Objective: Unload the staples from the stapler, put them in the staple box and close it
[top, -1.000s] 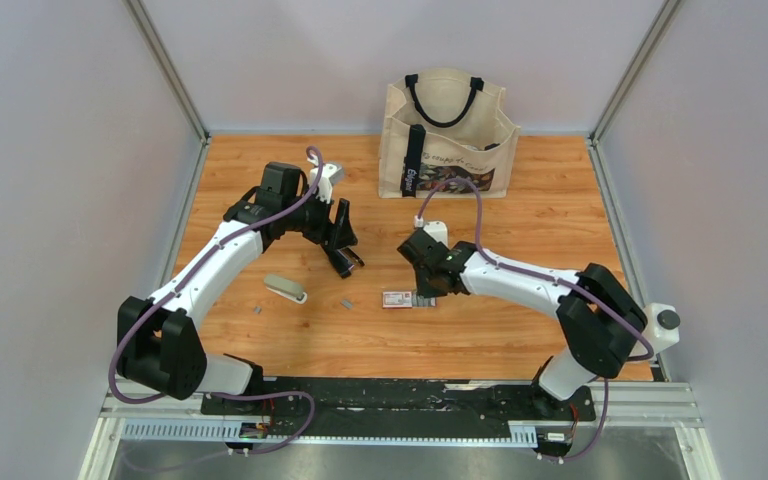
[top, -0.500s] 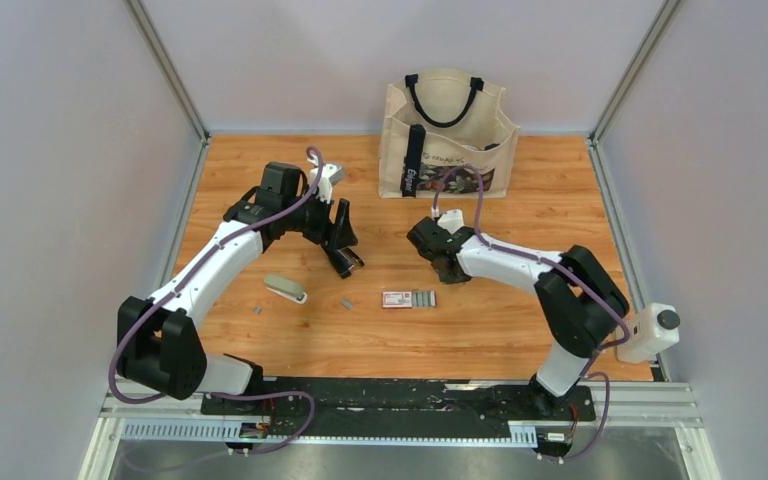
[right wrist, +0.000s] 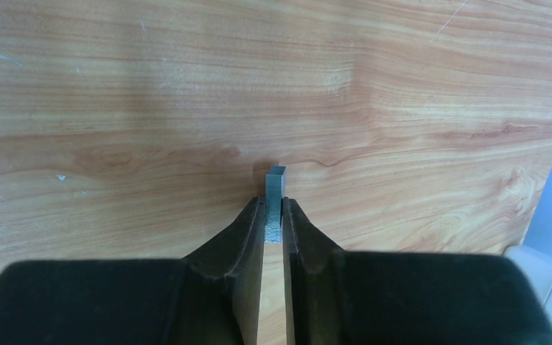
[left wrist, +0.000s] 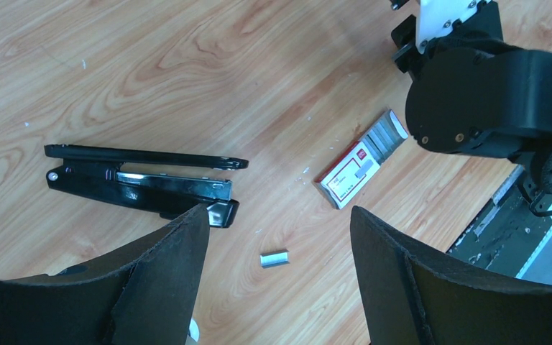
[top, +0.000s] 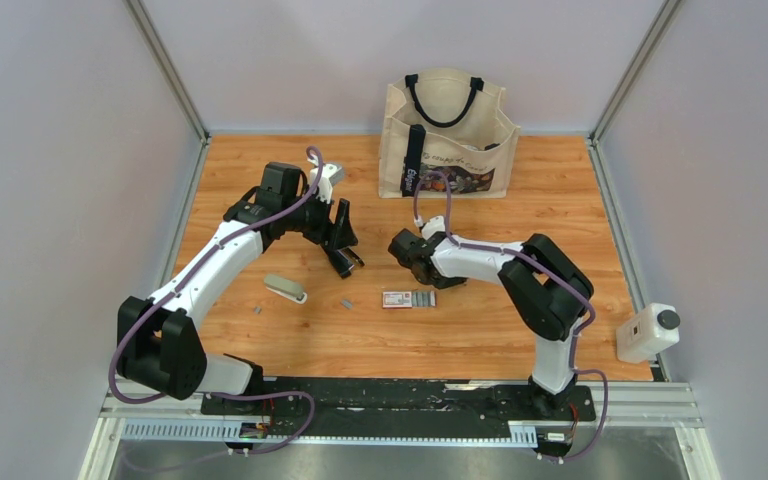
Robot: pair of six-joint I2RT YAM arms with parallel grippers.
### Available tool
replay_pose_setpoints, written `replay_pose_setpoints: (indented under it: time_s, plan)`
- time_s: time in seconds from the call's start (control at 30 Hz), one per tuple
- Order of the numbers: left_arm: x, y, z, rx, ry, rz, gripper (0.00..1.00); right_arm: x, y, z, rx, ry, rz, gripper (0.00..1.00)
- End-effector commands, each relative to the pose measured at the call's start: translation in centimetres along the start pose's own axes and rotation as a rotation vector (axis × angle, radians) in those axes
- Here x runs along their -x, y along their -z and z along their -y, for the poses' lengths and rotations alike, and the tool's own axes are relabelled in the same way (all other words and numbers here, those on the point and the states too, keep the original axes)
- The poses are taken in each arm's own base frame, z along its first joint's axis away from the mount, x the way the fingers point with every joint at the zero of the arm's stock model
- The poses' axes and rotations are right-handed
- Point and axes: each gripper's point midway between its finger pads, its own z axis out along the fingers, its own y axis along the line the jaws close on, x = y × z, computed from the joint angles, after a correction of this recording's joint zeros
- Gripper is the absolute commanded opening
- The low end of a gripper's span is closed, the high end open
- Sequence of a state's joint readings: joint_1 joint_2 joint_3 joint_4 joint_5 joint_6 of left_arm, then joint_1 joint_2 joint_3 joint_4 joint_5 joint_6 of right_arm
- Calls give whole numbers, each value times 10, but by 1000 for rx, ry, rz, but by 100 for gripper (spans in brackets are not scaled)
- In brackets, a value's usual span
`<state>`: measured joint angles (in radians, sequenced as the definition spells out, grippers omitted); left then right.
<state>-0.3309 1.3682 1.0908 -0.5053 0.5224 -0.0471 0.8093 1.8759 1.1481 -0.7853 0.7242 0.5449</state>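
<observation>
left gripper (left wrist: 279,215): wide, empty | right gripper (right wrist: 274,207): pinching staples (right wrist: 276,180) | stapler (left wrist: 136,188): lying open

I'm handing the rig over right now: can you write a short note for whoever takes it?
Right gripper: shut on a staple strip.
Left gripper: open, empty, beside the opened black stapler.
Done: a loose strip lies out near the staple box.
Left: set down the held strip; whether the stapler has more staples inside, I cannot tell.
</observation>
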Motion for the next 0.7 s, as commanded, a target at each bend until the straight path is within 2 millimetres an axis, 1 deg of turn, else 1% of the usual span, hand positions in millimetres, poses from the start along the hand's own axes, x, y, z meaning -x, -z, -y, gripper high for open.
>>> replay_pose_setpoints:
  time_s: [0.0, 0.1, 0.27, 0.43, 0.47, 0.57, 0.6, 0.67]
  plan:
    - [9, 6, 5, -16, -12, 34, 80, 9, 3, -9, -14, 0, 37, 20]
    - [9, 6, 5, -15, -11, 33, 80, 6, 3, -15, 1, 3, 33, 25]
    - [9, 8, 5, -10, -15, 34, 80, 4, 6, -24, 21, 19, 37, 28]
    - [11, 9, 5, -7, -18, 39, 80, 1, 8, -34, 74, 10, 20, 34]
    - [12, 9, 5, -7, -20, 41, 80, 2, 11, -35, 88, 7, 25, 37]
    - [11, 9, 5, -7, -19, 39, 80, 5, 18, -37, 124, -13, 29, 40]
    - [10, 9, 5, -9, -18, 37, 80, 9, 23, -34, 137, -29, 41, 40]
    - [10, 8, 5, -10, -16, 35, 80, 12, 26, -31, 154, -54, 41, 41]
